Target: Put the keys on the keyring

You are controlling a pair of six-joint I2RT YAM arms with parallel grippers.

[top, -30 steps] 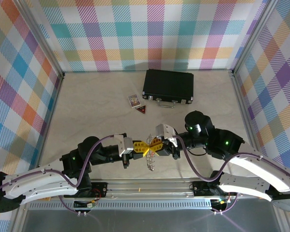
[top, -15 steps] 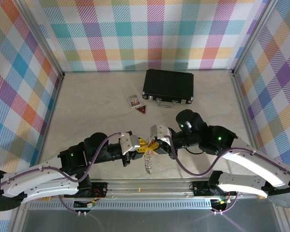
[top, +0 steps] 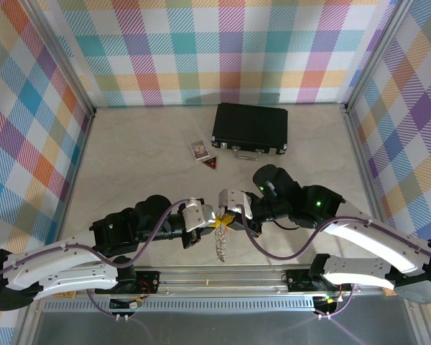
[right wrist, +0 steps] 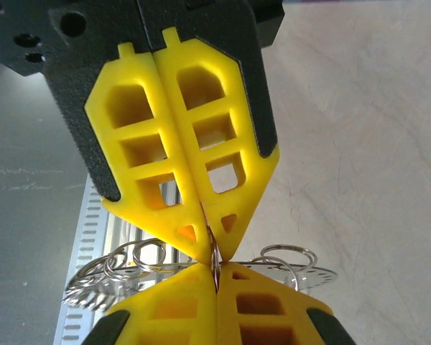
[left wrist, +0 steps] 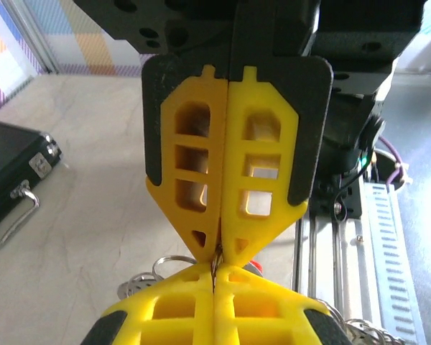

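Clenched tip to tip on the keyring [top: 220, 246] hanging over the worktop's [top: 144, 158] near edge, the left gripper [top: 214, 221] and right gripper [top: 228, 218] seem mid-threading, with the red-headed key [left wrist: 253, 265] beside their tips, not evidently on yet.

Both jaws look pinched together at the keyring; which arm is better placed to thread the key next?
Probably right: the red key head sits at the right gripper's tips, while the left gripper pinches the keyring steady beside it.
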